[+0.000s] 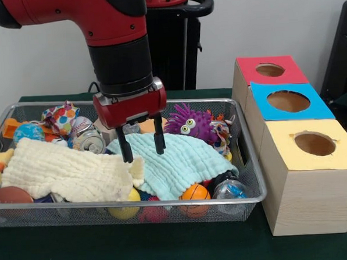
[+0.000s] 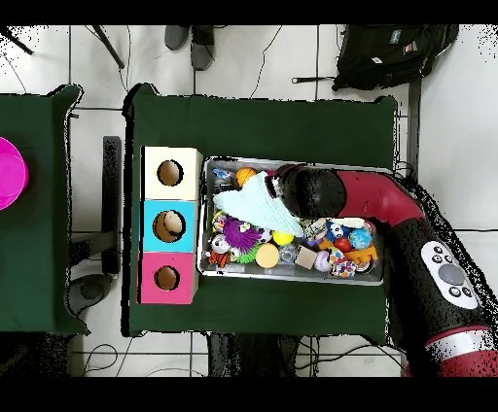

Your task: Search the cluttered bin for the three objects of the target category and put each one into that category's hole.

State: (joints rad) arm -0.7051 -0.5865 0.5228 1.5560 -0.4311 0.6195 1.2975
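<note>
Gripper (image 1: 142, 146) fingers spread, pointing down over teal cloth (image 1: 175, 159)

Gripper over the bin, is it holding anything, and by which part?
Nothing is held. The gripper hangs open over the light blue cloth, with empty space between its fingers.

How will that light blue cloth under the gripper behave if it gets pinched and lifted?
The light blue cloth looks soft and crinkled, so it would probably drape limply and feel light. It lies over toys in the wire bin, so lifting may uncover or nudge them. The gripper has open jaws above it.

White wall (image 1: 284, 13); tiled floor (image 2: 282, 58); green table (image 2: 292, 126).
</note>
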